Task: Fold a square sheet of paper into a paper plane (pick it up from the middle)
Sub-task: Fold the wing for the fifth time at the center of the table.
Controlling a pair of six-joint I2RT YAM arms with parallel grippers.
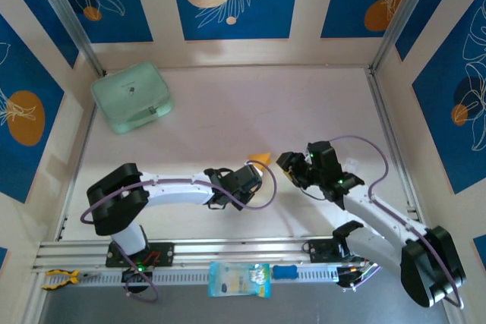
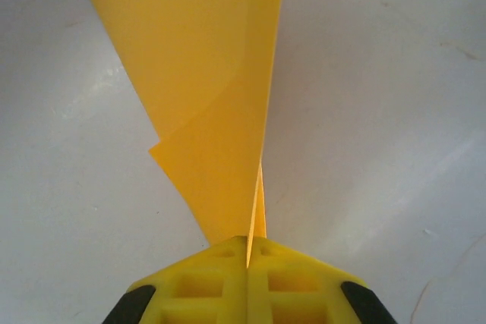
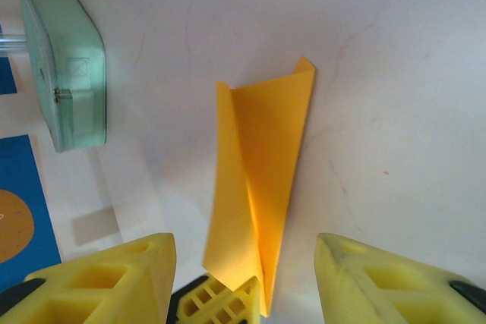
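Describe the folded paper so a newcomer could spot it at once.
Start at the table, near its middle. There the left hand pinches the paper. It is thin, creased and orange-yellow, unlike the bulky mint case at the far left corner.

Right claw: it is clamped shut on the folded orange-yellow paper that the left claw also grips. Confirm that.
Wrong on one count: the right claw stands open, fingers apart either side of the folded orange-yellow paper, as the right wrist view shows. The left claw does grip the paper.
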